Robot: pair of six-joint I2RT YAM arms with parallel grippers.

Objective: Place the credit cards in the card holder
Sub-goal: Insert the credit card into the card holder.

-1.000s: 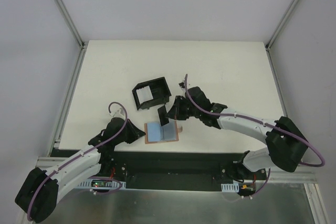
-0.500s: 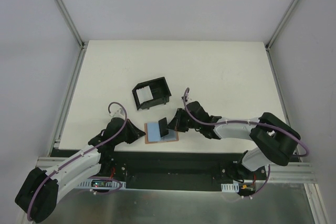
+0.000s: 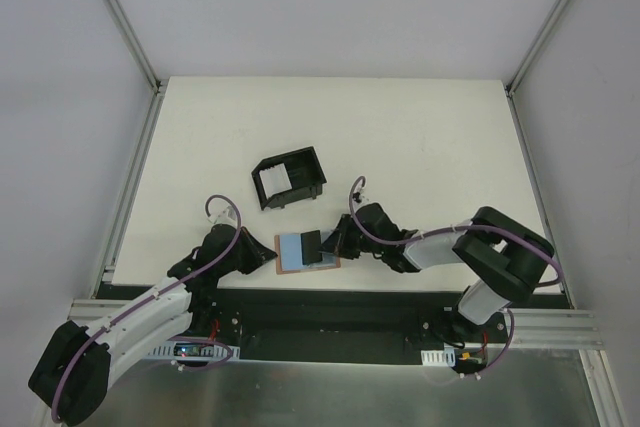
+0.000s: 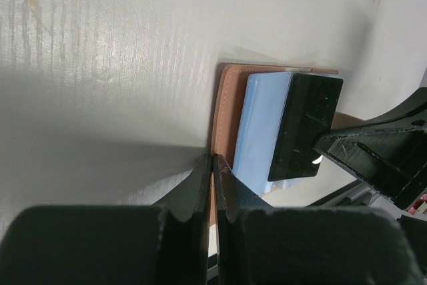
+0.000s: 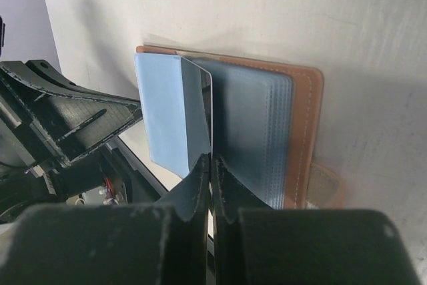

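Observation:
The card holder (image 3: 290,267) lies open near the table's front edge, tan leather with light blue pockets inside. My left gripper (image 3: 266,253) is shut on its left edge; the left wrist view shows my jaws (image 4: 213,158) pinching the tan rim (image 4: 224,108). My right gripper (image 3: 331,244) is shut on a credit card (image 3: 311,244) that looks dark from above and leans low over the open holder. In the right wrist view the card (image 5: 197,108) stands edge-on from my jaws (image 5: 211,159) over the pockets (image 5: 257,135). The snap tab (image 5: 325,188) sticks out at the right.
A black open-sided box (image 3: 289,178) with a white card (image 3: 275,183) inside stands just behind the card holder. The table's front edge and the metal rail (image 3: 330,297) lie right below the holder.
My right gripper has come down and toward the front edge, tipping the card from upright to low over the open holder. My left gripper has not moved.

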